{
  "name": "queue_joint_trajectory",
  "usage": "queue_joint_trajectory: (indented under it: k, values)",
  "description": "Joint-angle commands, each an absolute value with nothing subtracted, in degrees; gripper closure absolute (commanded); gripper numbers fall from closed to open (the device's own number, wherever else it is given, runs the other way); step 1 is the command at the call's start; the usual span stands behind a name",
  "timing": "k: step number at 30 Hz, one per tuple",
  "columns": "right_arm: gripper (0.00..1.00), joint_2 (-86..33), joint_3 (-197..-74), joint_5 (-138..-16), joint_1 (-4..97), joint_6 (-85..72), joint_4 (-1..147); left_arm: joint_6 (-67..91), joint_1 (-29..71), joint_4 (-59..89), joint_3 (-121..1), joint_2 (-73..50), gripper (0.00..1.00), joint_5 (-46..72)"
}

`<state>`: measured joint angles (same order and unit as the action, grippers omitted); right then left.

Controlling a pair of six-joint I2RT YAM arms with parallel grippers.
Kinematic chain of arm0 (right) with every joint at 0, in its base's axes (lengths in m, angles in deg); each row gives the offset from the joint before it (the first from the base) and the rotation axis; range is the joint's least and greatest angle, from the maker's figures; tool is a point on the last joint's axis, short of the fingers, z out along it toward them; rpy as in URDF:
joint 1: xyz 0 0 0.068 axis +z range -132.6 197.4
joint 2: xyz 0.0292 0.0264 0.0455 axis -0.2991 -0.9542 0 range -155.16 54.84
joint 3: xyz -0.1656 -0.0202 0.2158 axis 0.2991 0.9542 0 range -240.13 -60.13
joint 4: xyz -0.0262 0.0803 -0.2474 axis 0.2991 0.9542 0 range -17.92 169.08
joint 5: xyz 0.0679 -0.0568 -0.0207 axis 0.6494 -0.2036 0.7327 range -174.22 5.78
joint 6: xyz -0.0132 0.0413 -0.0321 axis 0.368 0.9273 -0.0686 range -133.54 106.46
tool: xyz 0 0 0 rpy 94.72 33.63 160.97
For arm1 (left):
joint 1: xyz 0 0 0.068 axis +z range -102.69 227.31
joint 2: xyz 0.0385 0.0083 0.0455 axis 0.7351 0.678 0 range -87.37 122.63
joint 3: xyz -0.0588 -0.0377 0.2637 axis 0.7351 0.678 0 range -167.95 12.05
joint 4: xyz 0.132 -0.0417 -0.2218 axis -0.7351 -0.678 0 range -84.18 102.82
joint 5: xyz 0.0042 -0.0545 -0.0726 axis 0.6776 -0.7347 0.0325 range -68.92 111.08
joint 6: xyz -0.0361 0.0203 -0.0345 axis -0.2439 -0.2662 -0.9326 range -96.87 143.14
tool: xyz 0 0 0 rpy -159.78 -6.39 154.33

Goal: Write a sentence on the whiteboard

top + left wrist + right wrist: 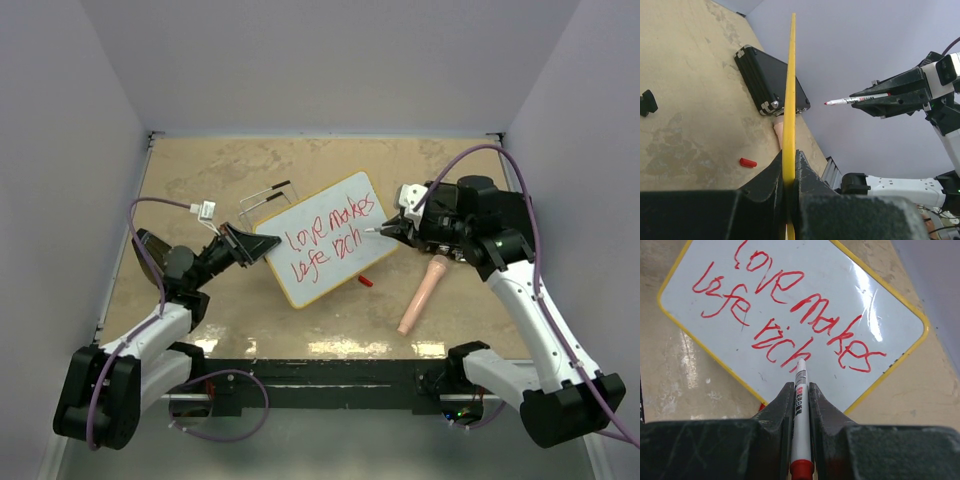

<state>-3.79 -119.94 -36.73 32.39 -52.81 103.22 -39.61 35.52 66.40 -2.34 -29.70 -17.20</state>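
The whiteboard [355, 192] is tilted up off the table, and the red sentence [328, 240], about "love makes life rich", runs in two lines across its face. My left gripper [254, 246] is shut on its left edge. In the left wrist view the yellow rim [789, 90] shows edge-on between the closed fingers [807, 172]. My right gripper [393, 228] is shut on a white marker [801, 390] with a red end. The marker's tip points at the sentence [790, 315] near "rich". The left wrist view shows the marker [857, 99] a short gap away from the board.
A red marker cap [366, 282] lies on the table below the board. A pinkish handle-shaped object [422, 293] lies to the right of it. A black case [770, 80] lies beyond the board. A small black clip [647, 102] sits on the table.
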Motion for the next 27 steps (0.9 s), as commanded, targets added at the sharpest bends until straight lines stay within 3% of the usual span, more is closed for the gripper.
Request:
queue_joint_trajectory:
  k: [1,27]
  values:
    - [1.0,-3.78,-120.25,-41.85,32.43,-51.15,100.12,-42.43,34.66,76.1,-2.89,-29.62,1.0,-14.07]
    - [1.0,-7.03,-117.78,-48.0,32.78,-48.61,96.16,-43.4,33.69,79.0,-2.89,-27.95,1.0,-14.25]
